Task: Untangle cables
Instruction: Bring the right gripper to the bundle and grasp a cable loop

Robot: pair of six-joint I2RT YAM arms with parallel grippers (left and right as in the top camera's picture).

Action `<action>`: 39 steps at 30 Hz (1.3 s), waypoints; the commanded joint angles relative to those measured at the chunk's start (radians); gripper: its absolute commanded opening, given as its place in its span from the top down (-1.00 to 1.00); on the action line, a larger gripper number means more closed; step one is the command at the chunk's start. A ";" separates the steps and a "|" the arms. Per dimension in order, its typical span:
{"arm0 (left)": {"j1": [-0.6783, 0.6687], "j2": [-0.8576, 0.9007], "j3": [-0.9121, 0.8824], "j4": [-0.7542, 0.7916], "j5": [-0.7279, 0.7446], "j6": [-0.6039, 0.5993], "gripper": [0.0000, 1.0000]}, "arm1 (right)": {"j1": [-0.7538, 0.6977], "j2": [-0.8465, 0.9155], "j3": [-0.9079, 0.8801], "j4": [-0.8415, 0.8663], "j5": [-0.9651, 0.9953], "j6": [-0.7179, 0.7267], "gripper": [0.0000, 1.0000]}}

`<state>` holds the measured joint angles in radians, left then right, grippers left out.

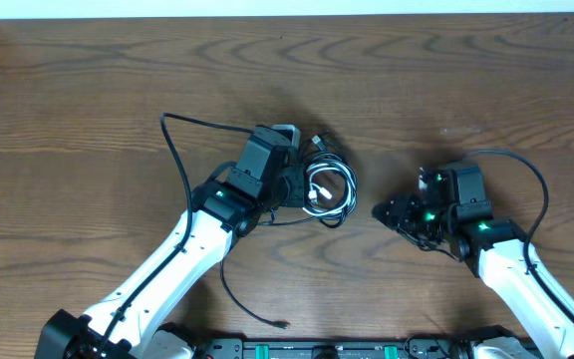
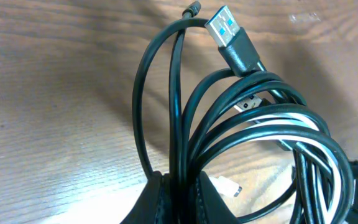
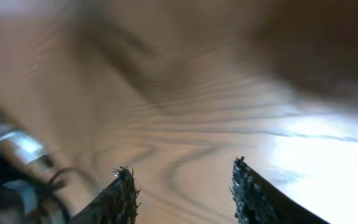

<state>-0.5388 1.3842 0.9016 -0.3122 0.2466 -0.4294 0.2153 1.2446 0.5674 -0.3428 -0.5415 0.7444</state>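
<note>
Left gripper [image 2: 179, 190] clamped tight on the coiled cables [image 2: 253, 115], right gripper [image 3: 182, 186] part-open, empty, well apart from the bundle.

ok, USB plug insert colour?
Blue insert in the USB plug; clearest in the left wrist view.

right gripper [image 3: 182, 186]: fingers [image 3: 122, 194] apart, wood showing between | table [image 3: 204, 106]: brown grain, blurred, glare at right | left edge: dark shape [image 3: 8, 168], unclear

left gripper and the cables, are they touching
Touching. The left wrist view shows the left gripper shut on the cables, with black strands pinched between its pads at the bottom edge.
</note>
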 commanded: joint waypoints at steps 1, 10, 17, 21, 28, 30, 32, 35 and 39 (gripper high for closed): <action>0.000 0.008 0.002 0.000 0.037 0.037 0.85 | 0.002 -0.003 0.008 0.043 -0.172 -0.126 0.10; 0.000 0.034 0.002 0.000 -0.047 0.037 0.85 | 0.002 -0.003 0.008 0.167 -0.359 -0.170 0.13; 0.000 0.039 0.002 0.004 -0.052 0.036 0.85 | 0.002 -0.003 0.008 0.245 -0.362 -0.122 -0.13; 0.000 0.039 0.002 0.010 0.025 0.036 0.85 | 0.003 -0.003 0.008 0.283 -0.349 -0.102 -0.14; 0.000 0.039 0.002 0.069 0.186 0.036 0.85 | 0.013 -0.003 0.008 0.287 -0.296 -0.097 0.21; 0.000 0.039 0.002 0.080 0.217 0.036 0.85 | 0.025 -0.003 0.008 0.286 -0.274 -0.090 0.54; 0.000 0.039 0.002 0.092 0.260 0.036 0.85 | 0.047 -0.003 0.008 0.268 -0.211 -0.087 0.97; 0.003 0.039 0.002 0.098 0.262 0.037 0.84 | 0.064 -0.003 0.008 0.200 -0.082 -0.086 0.97; 0.031 0.039 0.002 0.097 0.262 0.036 0.72 | 0.066 -0.003 0.008 0.129 0.019 -0.057 0.97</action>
<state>-0.5358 1.4204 0.9016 -0.2302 0.4667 -0.4095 0.2745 1.2442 0.5694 -0.1844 -0.6666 0.6682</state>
